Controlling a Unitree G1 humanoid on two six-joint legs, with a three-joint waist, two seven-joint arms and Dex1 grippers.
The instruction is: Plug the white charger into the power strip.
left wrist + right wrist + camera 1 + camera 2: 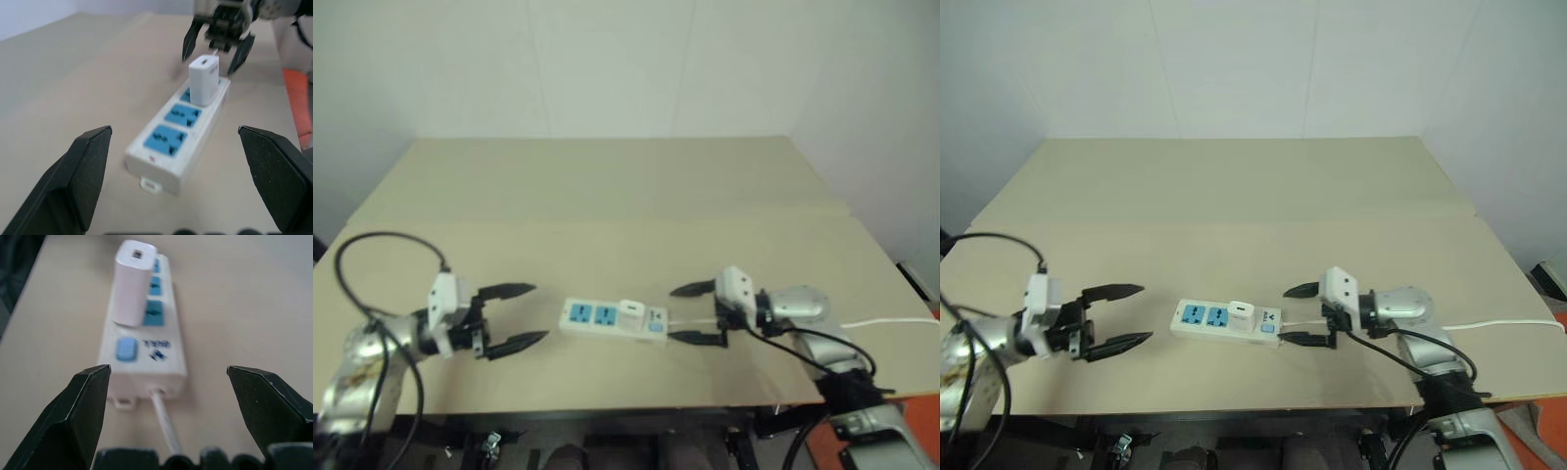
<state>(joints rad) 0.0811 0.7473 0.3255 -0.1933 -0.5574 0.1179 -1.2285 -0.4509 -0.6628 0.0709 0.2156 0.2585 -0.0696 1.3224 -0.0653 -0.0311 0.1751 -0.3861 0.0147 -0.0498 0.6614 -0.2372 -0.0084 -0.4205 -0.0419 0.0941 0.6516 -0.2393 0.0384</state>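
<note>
Leftmost, the left gripper (516,315) hangs with its jaws spread and nothing in them, bare tabletop (607,196) between it and the power strip (613,320) near the front edge. Upright in the strip's socket nearest the switch stands the white charger (631,310). Just beyond the switch end, the right gripper (695,313) gapes empty over the thin cable (891,321).

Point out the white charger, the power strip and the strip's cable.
white charger (204,78): left wrist view, its front face.
power strip (592,315): left eye view, between the two free sockets.
cable (165,423): right wrist view, just past the strip's end.
</note>
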